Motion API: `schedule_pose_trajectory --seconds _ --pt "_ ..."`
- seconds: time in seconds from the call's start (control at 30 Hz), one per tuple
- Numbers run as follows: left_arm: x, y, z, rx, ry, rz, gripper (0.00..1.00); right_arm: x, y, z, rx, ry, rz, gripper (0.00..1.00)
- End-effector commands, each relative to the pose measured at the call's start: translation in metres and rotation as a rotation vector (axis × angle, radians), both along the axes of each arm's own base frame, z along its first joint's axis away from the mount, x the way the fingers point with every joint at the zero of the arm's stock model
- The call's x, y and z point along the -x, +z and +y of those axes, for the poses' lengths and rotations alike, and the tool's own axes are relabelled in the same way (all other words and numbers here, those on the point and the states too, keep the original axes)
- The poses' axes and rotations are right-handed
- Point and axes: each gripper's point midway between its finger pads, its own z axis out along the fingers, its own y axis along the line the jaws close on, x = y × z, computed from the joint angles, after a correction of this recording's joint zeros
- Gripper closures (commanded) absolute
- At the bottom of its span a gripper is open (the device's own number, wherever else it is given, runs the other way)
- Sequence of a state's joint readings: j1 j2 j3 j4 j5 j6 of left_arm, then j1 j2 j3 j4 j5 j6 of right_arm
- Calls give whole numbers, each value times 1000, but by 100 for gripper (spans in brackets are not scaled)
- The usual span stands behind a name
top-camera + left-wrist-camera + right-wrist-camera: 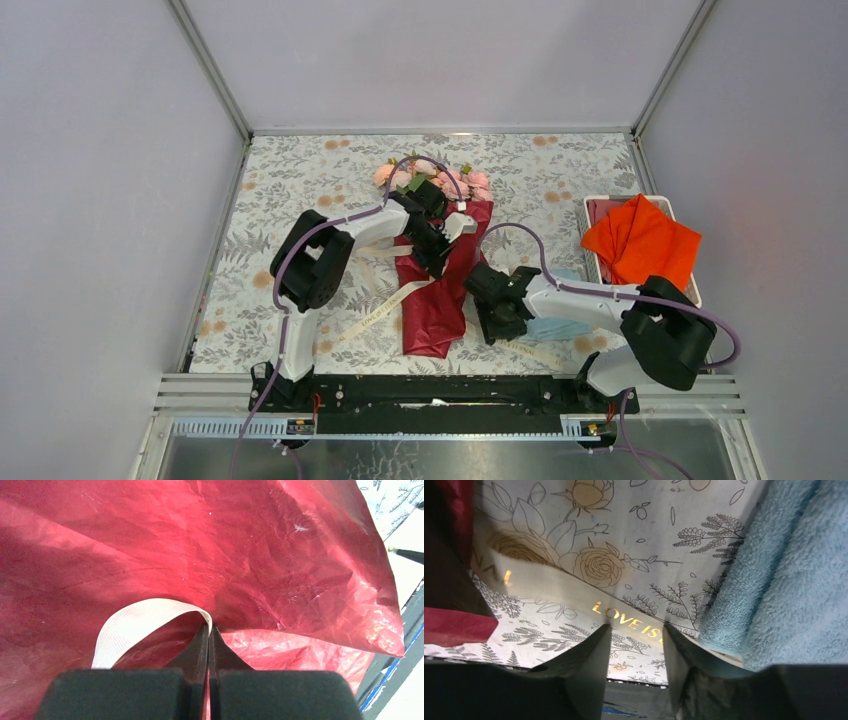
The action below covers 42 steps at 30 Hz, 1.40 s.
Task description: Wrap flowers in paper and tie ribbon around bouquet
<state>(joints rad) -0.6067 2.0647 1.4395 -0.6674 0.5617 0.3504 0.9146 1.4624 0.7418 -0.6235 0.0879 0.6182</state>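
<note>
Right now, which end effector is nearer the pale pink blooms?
Left. Left end effector: just this side of the pale pink blooms; right end effector: farther, by the light blue towel.

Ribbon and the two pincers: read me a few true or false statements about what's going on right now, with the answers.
1. The left pincer is shut on the ribbon. True.
2. The right pincer is shut tight. False: its jaws stand apart, just above the ribbon lying on the table.
3. The ribbon carries gold lettering. True.
4. The orange cloth covers the flowers. False: it sits in the white basket on the right, and the flowers stick out of the red paper.
5. A blue towel lies right beside the right pincer. True.
</note>
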Motion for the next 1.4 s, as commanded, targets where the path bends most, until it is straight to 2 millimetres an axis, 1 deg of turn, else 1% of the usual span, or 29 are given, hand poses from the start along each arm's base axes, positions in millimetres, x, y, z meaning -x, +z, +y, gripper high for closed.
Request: schedule_pose_trajectory --seconds 0.0,0.03,0.13,0.2,0.27,0.3,0.37,0.4,0.53,0.6,0.7,0.77,0.83,0.9,0.93,1.03,1.07,1.13,1.17,1.27,1.33,1.37 --pt "-8 17 -3 32 -14 -48 100 -20 -26 -27 129 -91 -163 56" --pt "-9 17 -3 33 -12 -47 100 -28 -26 -29 141 -109 -195 58" --pt "-9 19 -2 37 -10 -45 100 -49 -25 -19 160 -86 -253 59" --pt "-9 19 -1 37 -12 -48 100 -60 -25 -6 143 -63 -269 62" --pt "-10 19 1 36 -7 -48 100 -64 -30 5 107 -43 -260 72" --pt "-10 19 2 36 -5 -46 100 -66 -33 6 103 -42 -256 78" --pt "-12 18 5 39 4 -40 100 -72 -34 6 96 -46 -261 95" --pt "-13 18 6 41 10 -37 100 -77 -34 8 78 -54 -268 100" --pt "-18 16 10 37 28 -35 100 -102 -24 23 -45 -78 -287 100" --pt "-19 15 10 32 29 -36 100 -123 -10 27 -94 -92 -327 100" --pt "-22 14 11 23 33 -44 100 -157 17 34 -174 -97 -404 100" --pt "-25 13 12 16 37 -51 100 -177 28 31 -220 -111 -420 100" --pt "-26 13 11 15 40 -55 100 -194 36 25 -256 -120 -437 100" --pt "-27 14 10 17 43 -56 100 -203 39 17 -259 -122 -437 100" --pt "-28 15 10 17 45 -57 100 -205 40 14 -254 -118 -422 100" --pt "-30 16 8 20 47 -59 100 -200 45 11 -253 -66 -389 100" --pt "-31 16 8 21 48 -61 100 -196 46 12 -256 -43 -375 100" --pt "-30 17 7 22 46 -59 100 -183 52 17 -297 13 -343 95" --pt "-31 16 8 22 46 -57 100 -180 53 15 -291 26 -334 90" --pt "-31 17 7 25 45 -54 100 -176 53 2 -230 39 -301 67" --pt "-31 17 6 26 46 -52 100 -177 50 -9 -174 39 -280 57" --pt "-31 18 5 29 47 -50 100 -180 48 -16 -143 27 -277 55"
